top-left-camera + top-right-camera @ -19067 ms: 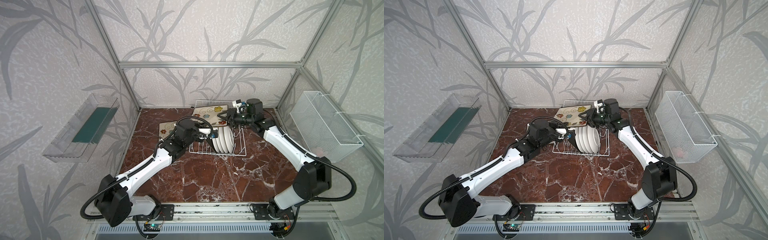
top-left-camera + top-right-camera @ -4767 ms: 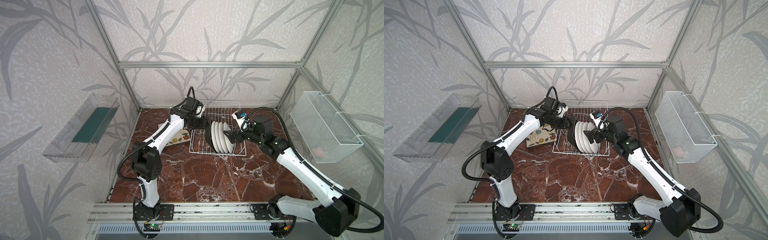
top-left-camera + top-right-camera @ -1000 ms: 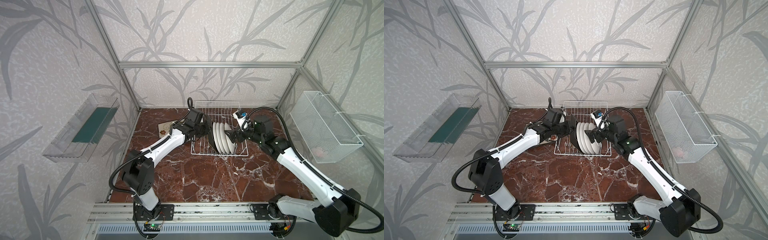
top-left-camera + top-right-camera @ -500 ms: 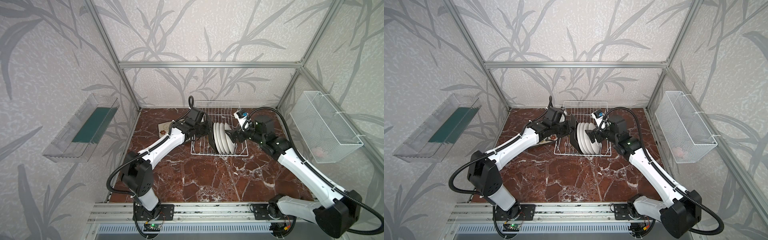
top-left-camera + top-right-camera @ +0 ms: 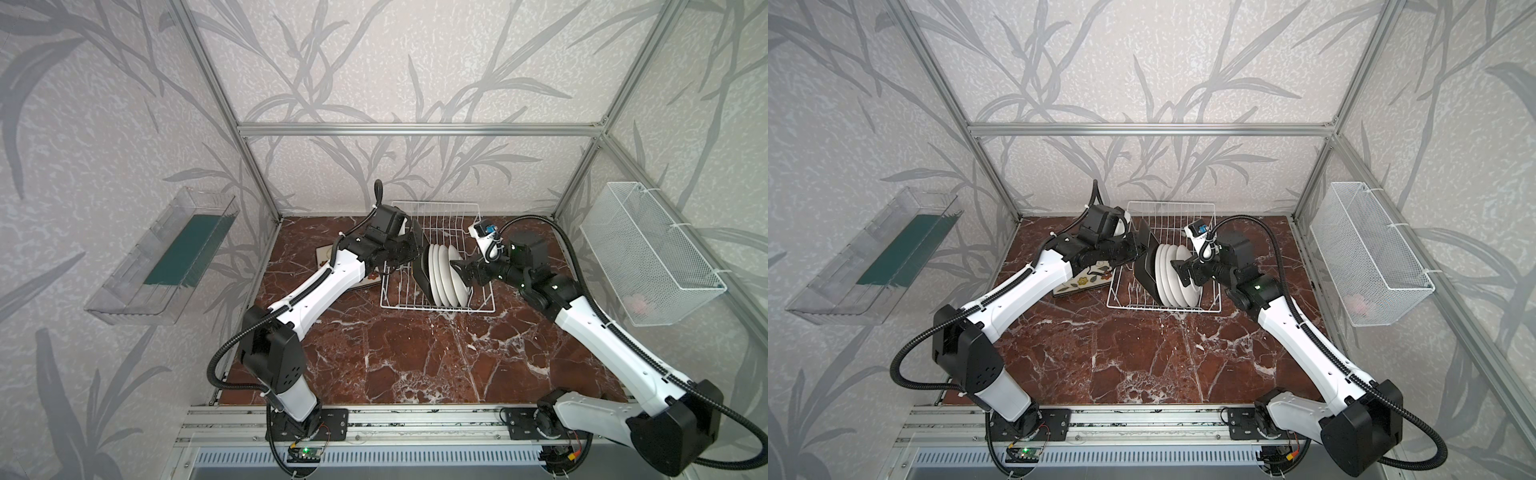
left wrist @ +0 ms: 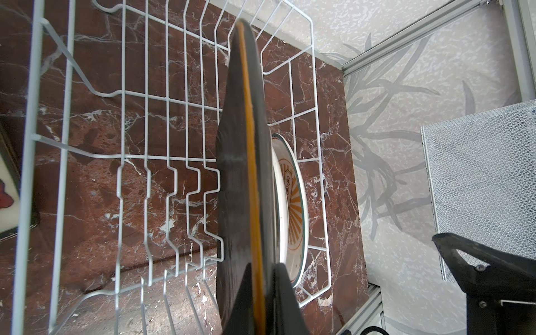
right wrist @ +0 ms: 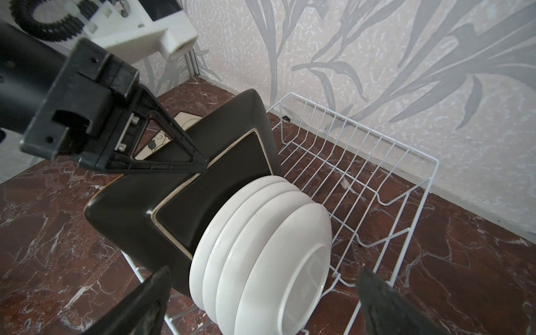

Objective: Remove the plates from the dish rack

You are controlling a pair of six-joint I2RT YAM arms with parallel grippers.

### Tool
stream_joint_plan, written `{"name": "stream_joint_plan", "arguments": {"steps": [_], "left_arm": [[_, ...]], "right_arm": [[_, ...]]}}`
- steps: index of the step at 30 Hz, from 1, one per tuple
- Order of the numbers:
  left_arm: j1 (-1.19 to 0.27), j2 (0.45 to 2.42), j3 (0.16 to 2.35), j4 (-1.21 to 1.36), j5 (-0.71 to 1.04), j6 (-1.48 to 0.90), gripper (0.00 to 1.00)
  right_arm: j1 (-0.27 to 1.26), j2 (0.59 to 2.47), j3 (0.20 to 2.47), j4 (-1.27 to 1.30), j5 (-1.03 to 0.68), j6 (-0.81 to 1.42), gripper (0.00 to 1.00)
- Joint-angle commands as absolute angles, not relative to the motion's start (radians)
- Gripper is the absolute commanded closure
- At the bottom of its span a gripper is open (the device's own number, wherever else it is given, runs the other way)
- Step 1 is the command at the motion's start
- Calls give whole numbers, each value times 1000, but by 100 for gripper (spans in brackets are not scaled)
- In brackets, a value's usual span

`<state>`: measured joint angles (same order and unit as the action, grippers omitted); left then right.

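Back from the far corner, left gripper (image 7: 203, 169) is pinching the square plate (image 7: 139, 214) in the dish rack (image 6: 26, 174); right gripper (image 5: 454, 265) is hovering, jaws spread wide.

Both top views look down from high above the arm bases (image 5: 307, 419) toward the back wall (image 5: 1150, 62), far enough off to take in the whole scene. The left wrist camera sits close behind the left gripper (image 6: 262, 293) and sights along a square plate (image 6: 240, 174), seen edge-on between its fingers. The right wrist camera faces the opposite way from behind the right gripper (image 7: 264, 272), with the round plates (image 7: 269, 255) just past its fingertips. All four views share the dish rack (image 5: 434, 203).
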<state>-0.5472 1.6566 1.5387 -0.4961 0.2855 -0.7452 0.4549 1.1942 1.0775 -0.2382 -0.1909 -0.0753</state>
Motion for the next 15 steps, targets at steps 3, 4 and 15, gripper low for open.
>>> {"name": "stream_joint_plan", "arguments": {"steps": [3, 4, 15], "left_arm": [[-525, 1567, 1628, -431, 243, -680, 100], [-523, 1567, 1633, -435, 241, -674, 100], [-513, 1563, 1630, -420, 253, -685, 100]], "right_arm": [[449, 1176, 1088, -239, -192, -67, 1], [449, 1177, 1088, -239, -191, -66, 1], [448, 1180, 1086, -237, -188, -71, 1]]}}
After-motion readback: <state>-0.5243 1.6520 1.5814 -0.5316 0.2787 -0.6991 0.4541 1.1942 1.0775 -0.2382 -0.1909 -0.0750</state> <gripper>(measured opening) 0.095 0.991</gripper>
